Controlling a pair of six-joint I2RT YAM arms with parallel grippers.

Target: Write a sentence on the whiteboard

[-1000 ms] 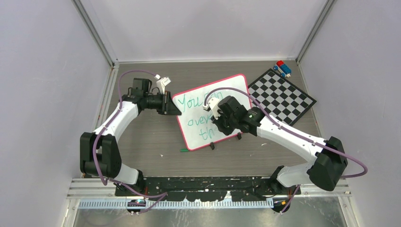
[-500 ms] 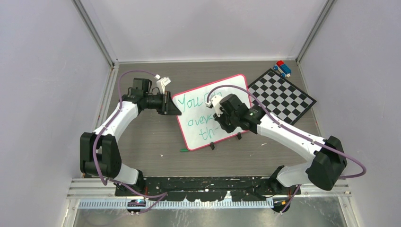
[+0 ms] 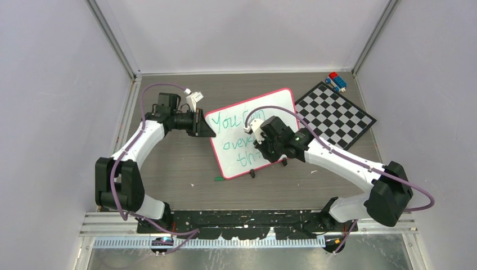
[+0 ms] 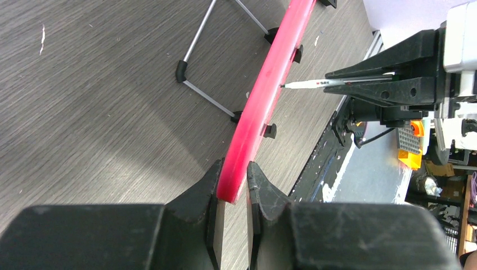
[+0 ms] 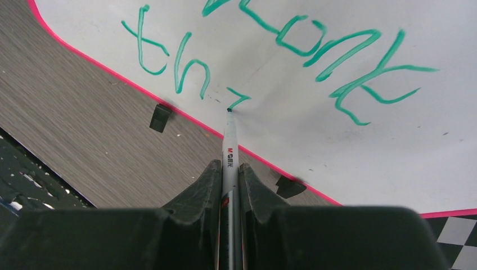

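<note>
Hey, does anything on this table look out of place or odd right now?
One small thing: a green bit, perhaps a pen cap, lies loose on the table just off the whiteboard's near corner. The whiteboard also sits askew to the table edges, its rim clamped in the left fingers.

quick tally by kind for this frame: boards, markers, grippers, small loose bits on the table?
Boards: 2, the whiteboard and the checkered board
Markers: 1, the marker, held in the right gripper
Grippers: 2, with the left gripper clamped on the whiteboard rim
Small loose bits: 2, a blue-and-red toy and a small green piece
Total: 7
</note>
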